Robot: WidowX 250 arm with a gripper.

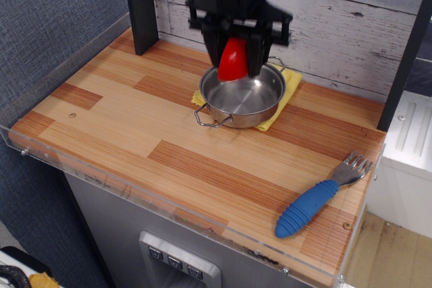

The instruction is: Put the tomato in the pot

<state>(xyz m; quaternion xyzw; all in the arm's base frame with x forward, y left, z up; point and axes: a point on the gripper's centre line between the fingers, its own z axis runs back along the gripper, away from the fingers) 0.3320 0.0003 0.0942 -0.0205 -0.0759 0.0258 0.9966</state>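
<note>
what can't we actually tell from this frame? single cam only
- Black gripper: motion-blurred and its top is cut off by the upper frame edge, so the finger contact on the small glossy red tomato is not resolvable.
- Tomato's upper part: covered by the gripper.
- Shallow shiny steel pot: far rim partly hidden behind gripper and tomato; clearance above the pot floor is unreadable from one view.
- Yellow cloth: mostly hidden under the pot.

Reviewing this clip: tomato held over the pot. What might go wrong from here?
The tomato, clamped in the gripper, hangs over the back-left of the pot, near its rim; released there, it might clip the rim and bounce out. The pot sits on a yellow cloth, so a bump from the gripper may shift it.
</note>
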